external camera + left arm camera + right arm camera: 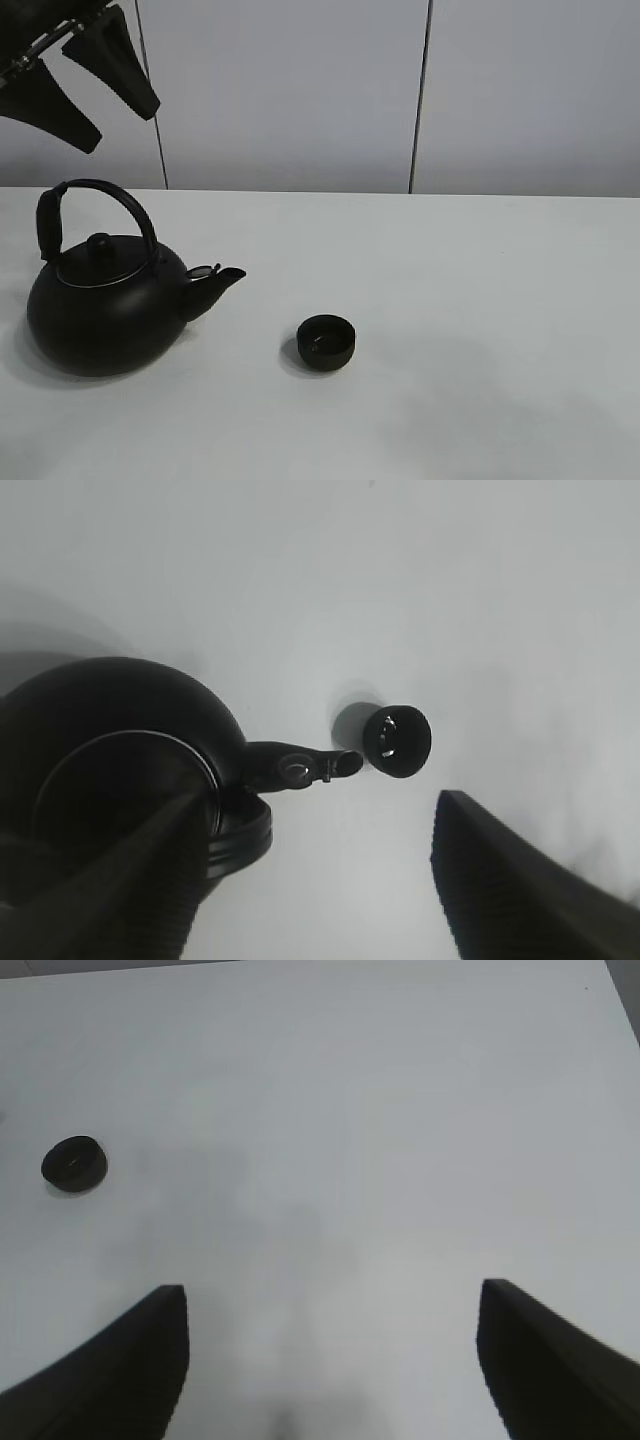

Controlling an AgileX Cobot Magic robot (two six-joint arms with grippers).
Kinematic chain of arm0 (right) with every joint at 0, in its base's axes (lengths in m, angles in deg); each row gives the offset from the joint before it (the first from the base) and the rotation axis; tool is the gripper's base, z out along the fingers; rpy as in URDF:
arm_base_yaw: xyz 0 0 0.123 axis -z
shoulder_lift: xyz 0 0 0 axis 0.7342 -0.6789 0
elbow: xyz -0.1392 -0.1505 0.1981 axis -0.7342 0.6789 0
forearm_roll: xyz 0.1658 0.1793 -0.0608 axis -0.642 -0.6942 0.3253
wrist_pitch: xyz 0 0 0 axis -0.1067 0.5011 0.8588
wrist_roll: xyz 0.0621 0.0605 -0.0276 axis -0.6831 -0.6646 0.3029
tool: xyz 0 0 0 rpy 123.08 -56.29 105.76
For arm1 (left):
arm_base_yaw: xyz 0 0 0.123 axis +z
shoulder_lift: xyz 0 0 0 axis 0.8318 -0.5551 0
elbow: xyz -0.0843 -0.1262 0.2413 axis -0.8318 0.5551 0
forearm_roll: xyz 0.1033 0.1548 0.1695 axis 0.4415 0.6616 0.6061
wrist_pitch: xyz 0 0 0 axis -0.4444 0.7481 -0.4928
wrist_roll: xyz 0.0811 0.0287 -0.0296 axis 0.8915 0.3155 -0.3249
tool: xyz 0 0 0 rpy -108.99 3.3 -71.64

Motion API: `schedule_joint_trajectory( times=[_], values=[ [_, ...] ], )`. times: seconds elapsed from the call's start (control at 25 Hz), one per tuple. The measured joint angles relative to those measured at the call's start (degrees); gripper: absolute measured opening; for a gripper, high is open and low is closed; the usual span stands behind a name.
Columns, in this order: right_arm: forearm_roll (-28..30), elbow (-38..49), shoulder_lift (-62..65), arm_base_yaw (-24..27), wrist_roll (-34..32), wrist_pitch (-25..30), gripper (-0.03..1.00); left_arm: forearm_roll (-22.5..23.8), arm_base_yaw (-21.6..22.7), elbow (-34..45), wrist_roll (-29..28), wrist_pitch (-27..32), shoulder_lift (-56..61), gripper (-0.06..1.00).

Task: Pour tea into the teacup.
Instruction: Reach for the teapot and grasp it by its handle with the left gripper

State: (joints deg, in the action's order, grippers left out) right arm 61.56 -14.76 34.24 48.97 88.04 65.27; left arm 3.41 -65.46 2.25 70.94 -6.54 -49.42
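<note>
One teacup point(326, 341) stands near the kettle's point(105, 305) spout, wide table point(500, 300) to its right.

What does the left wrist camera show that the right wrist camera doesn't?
Only the left wrist view shows the kettle, its spout pointing toward the teacup, seen between the fingers of the open left pincer. Only the right wrist view shows the open right pincer, with the kettle out of frame. Both show the teacup and the white table it stands on.
</note>
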Motion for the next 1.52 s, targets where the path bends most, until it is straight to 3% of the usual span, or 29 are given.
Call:
schedule_joint_trajectory(
  times=[0.48,0.72,0.92,1.2,1.32,1.52],
  values=[
    [-0.06,0.00,0.00,0.00,0.00,-0.12,0.54,0.00,0.00,0.00,-0.15,-2.79,0.00,0.47],
    [-0.10,0.00,0.00,0.00,0.00,-0.12,0.54,0.52,0.00,0.00,5.14,-7.11,0.00,0.47],
    [-0.12,0.00,0.00,0.00,0.00,-0.12,0.54,6.56,0.00,0.06,5.30,-16.47,2.89,0.47],
    [-0.16,0.00,0.00,0.00,0.00,-0.12,0.54,11.16,0.00,1.35,5.15,-25.37,14.31,0.47],
    [-0.16,0.00,0.00,0.00,0.00,-0.12,0.54,11.82,0.00,8.15,5.15,-33.52,20.60,0.47],
    [-0.16,0.00,0.00,0.00,0.00,-0.07,0.54,11.82,0.00,26.93,5.97,-52.46,30.48,0.47]
  ],
)
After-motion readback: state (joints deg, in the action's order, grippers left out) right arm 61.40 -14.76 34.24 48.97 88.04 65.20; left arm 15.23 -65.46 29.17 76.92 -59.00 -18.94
